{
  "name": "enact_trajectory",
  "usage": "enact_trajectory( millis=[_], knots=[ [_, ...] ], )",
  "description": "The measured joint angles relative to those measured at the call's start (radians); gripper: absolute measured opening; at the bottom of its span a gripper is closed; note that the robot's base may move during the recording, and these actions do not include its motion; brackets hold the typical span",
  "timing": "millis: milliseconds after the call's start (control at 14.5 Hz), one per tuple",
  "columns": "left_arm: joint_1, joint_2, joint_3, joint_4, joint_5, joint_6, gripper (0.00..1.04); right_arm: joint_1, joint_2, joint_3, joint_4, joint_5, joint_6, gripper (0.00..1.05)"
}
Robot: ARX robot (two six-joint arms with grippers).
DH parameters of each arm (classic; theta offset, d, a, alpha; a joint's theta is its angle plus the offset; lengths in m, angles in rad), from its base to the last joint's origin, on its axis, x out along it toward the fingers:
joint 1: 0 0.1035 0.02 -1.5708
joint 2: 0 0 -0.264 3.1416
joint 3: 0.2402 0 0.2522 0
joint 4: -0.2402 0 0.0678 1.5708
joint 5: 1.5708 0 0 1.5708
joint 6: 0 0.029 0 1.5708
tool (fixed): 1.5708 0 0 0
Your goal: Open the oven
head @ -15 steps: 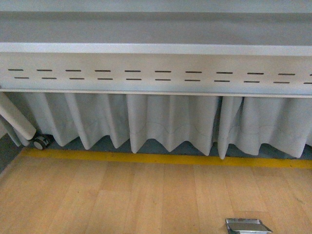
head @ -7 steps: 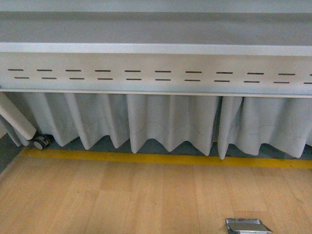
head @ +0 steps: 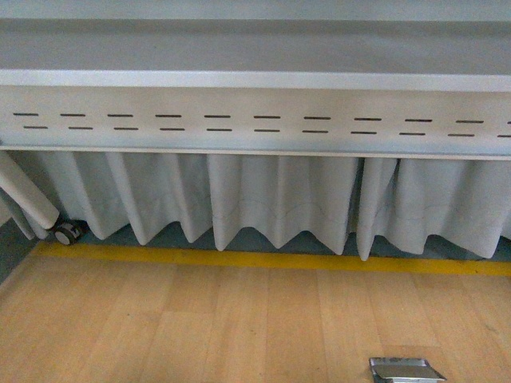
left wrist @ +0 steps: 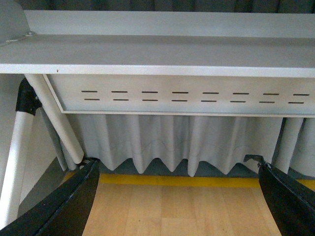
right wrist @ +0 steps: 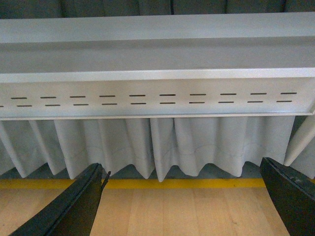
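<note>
left gripper (left wrist: 179,201): fingers spread wide | right gripper (right wrist: 182,201): fingers spread wide | both face slotted table panel (head: 255,108), pleated curtain (head: 271,199), wood floor (head: 239,319)

Counts of the items in view at floor level.
One grey slotted table (head: 255,80), one pleated curtain (head: 279,199), one yellow floor stripe (head: 263,259), one caster (head: 67,233), one metal floor plate (head: 406,369); two fingers (left wrist: 59,206) each on left gripper (left wrist: 176,167) and right gripper (right wrist: 181,167).

Soft, even, flat light; mild haze.
Faint shadow darkens the curtain (head: 279,199) beneath the surface (head: 255,52); focus slightly soft.
</note>
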Motion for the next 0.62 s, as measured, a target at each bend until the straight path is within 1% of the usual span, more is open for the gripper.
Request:
enact_trajectory(
  millis=[620],
  knots=[
    [0.000,0.000,0.000,0.000,0.000,0.000,0.98,0.000,0.000,0.000,0.000,0.000,0.000,0.98]
  ],
)
